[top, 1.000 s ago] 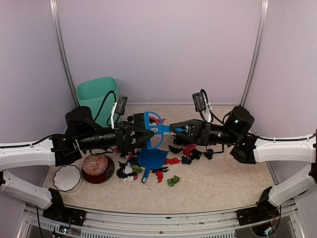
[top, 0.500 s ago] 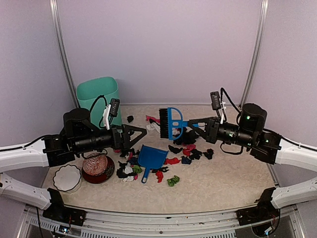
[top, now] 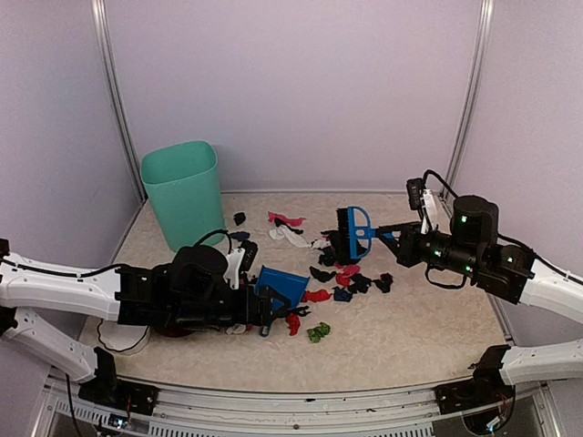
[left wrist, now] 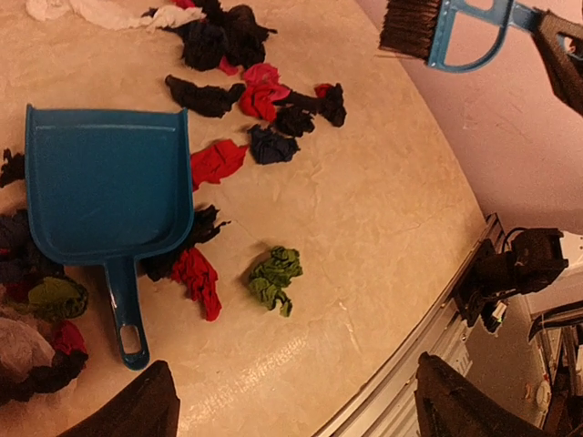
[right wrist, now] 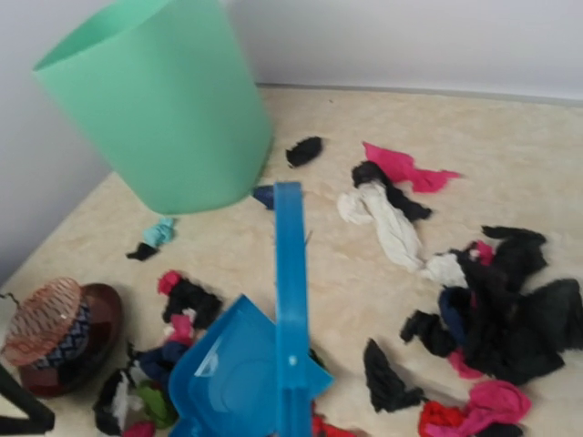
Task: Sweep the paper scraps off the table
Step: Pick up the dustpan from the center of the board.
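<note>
Pale lilac walls close in the beige table (top: 410, 337), with a metal rail (top: 291, 391) along its near edge. A mint-green bin (top: 182, 191) stands upright at the back left.

Seen from the top, the left arm lies low across the left side, hiding most of what is beneath it. Only part of a white bowl (top: 123, 341) peeks out there. The right wrist view shows what that arm covers: a brown bowl (right wrist: 55, 332) holding a round patterned object.

A blue dustpan (left wrist: 105, 182) lies flat near the middle of the table, its handle towards the left gripper (left wrist: 301, 410). The left wrist view shows the dark fingertips (left wrist: 137, 410) spread wide apart with nothing between them.

The right gripper (top: 387, 232) is clamped on the handle of the blue hand brush (top: 351, 232). The left wrist view catches the brush raised off the surface, bristles leftward. From the right wrist only the handle shows.

The paper scraps (top: 344, 273) lie scattered from the dustpan to the middle of the table, mostly black, with pink, red and white ones. A green scrap (left wrist: 273, 278) sits apart towards the front. Only the right wrist view shows a teal scrap (right wrist: 159, 232) beside the bin.
</note>
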`<action>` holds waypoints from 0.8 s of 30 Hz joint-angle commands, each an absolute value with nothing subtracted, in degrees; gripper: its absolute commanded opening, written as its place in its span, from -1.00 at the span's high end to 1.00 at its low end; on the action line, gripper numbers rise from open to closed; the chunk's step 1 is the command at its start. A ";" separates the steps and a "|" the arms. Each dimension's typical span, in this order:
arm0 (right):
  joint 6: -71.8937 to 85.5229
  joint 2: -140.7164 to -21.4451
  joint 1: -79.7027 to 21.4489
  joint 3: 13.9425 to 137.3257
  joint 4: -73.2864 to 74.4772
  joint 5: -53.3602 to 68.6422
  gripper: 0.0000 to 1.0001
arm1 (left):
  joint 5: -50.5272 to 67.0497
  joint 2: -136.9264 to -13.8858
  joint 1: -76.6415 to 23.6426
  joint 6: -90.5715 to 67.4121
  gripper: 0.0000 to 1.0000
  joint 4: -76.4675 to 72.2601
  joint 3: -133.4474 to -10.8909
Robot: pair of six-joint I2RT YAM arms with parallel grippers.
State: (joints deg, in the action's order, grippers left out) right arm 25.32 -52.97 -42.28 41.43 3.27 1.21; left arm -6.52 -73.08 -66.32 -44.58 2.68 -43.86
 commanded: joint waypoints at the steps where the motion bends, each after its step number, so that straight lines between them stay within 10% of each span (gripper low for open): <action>1: 24.41 -52.35 -41.75 40.14 4.12 0.20 1.00 | -8.48 -77.15 -67.14 -48.38 -0.69 5.27 -43.15; 24: 25.14 -51.95 -41.76 38.55 3.96 0.62 1.00 | -15.38 -97.45 -66.34 -45.63 -0.33 14.26 -53.00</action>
State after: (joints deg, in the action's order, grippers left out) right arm 24.97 -52.88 -42.22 39.00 3.75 0.99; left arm -12.62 -95.07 -66.67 -46.92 11.94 -50.48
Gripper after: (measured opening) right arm 0.042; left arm 0.685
